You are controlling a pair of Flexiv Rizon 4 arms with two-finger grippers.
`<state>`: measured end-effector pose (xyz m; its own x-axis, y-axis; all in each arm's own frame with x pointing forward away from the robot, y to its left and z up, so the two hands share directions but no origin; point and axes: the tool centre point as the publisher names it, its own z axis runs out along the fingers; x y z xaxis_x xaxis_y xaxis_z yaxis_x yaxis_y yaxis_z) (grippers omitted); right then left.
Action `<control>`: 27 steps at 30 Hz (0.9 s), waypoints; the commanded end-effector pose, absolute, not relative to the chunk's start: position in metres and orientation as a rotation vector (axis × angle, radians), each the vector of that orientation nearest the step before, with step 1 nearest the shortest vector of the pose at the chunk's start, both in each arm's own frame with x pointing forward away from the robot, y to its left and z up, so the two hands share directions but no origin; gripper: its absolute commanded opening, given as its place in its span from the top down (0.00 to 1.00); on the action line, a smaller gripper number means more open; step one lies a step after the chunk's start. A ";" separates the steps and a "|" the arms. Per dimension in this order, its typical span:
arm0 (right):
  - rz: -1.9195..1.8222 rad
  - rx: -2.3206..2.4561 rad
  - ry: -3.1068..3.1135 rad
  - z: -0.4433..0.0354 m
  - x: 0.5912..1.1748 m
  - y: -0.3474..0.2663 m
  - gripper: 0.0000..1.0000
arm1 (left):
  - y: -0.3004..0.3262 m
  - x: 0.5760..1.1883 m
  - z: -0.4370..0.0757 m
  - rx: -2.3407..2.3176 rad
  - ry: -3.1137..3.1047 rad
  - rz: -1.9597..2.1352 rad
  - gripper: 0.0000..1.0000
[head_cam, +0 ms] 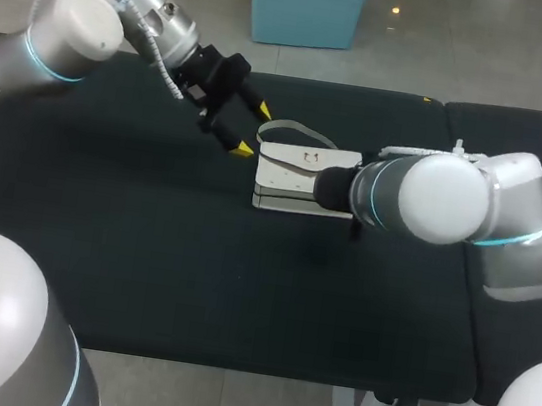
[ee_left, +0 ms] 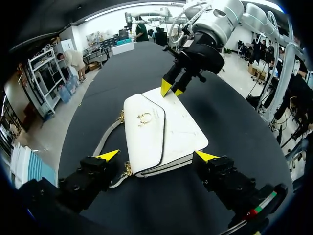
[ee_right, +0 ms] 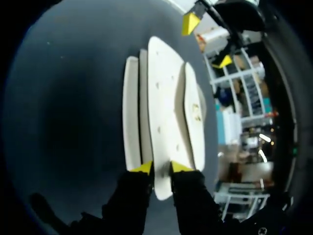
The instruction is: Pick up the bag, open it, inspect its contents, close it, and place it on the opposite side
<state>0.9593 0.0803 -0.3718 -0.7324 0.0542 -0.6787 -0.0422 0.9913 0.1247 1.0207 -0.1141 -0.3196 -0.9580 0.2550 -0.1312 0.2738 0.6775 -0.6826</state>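
Observation:
A white bag point(head_cam: 301, 172) lies flat on the black table, flap and gold clasp point(ee_left: 144, 117) facing up, with its strap point(head_cam: 287, 127) looping out along the back edge. My left gripper point(head_cam: 255, 129) hangs open just above the bag's left end, its yellow tips point(ee_left: 108, 155) spread narrower than the bag point(ee_left: 161, 132). At the opposite end, my right gripper point(ee_right: 162, 167) is shut on the bag's edge point(ee_right: 166, 107), one finger on each side of a white panel. The left wrist view also shows the right gripper point(ee_left: 171, 90) at the bag's far end.
The black tabletop point(head_cam: 144, 246) stretches wide around the bag. A seam point(head_cam: 461, 290) joins a second black section on the right, under my right arm. The table's front edge point(head_cam: 228, 367) runs along the near side.

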 end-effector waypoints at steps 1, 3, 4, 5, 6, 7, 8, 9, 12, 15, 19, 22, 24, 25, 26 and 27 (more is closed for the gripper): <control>0.163 0.015 2.330 -0.375 0.957 0.083 1.00 | -0.118 1.025 -0.325 0.470 2.829 -1.179 0.00; 0.157 0.015 2.325 -0.376 0.956 0.084 1.00 | -0.121 1.025 -0.326 0.482 2.789 -1.173 0.00; 0.156 0.015 2.325 -0.376 0.955 0.085 1.00 | -0.122 1.025 -0.326 0.498 2.766 -1.176 0.00; 0.155 0.014 2.324 -0.376 0.954 0.086 1.00 | -0.124 1.025 -0.327 0.506 2.736 -1.173 0.00; 0.145 0.015 2.323 -0.376 0.953 0.086 1.00 | -0.125 1.025 -0.327 0.518 2.707 -1.164 0.00; 0.141 0.018 2.322 -0.376 0.953 0.087 1.00 | -0.127 1.024 -0.328 0.537 2.688 -1.175 0.00; 0.126 0.023 2.322 -0.376 0.951 0.088 1.00 | -0.128 1.024 -0.327 0.544 2.667 -1.187 0.00; 0.120 0.028 2.322 -0.376 0.950 0.088 1.00 | -0.130 1.024 -0.327 0.546 2.632 -1.164 0.00; 0.110 0.050 2.324 -0.378 0.947 0.091 1.00 | -0.136 1.022 -0.327 0.586 2.534 -1.148 0.00; 0.112 0.064 2.327 -0.379 0.944 0.093 1.00 | -0.141 1.020 -0.328 0.634 2.467 -1.149 0.00; 0.109 0.067 2.329 -0.379 0.943 0.093 1.00 | -0.145 1.018 -0.329 0.695 2.391 -1.150 0.00; 0.109 0.067 2.329 -0.379 0.943 0.093 1.00 | -0.147 1.018 -0.328 0.737 2.358 -1.141 0.00; 0.109 0.067 2.329 -0.379 0.943 0.093 1.00 | -0.147 1.017 -0.328 0.768 2.337 -1.123 0.00; 0.109 0.067 2.329 -0.379 0.943 0.093 1.00 | -0.148 1.017 -0.330 0.788 2.332 -1.125 0.00; 0.109 0.067 2.329 -0.379 0.943 0.093 1.00 | -0.148 1.016 -0.331 0.802 2.322 -1.116 0.00; 0.109 0.067 2.329 -0.379 0.943 0.093 1.00 | -0.149 1.016 -0.332 0.812 2.310 -1.106 0.00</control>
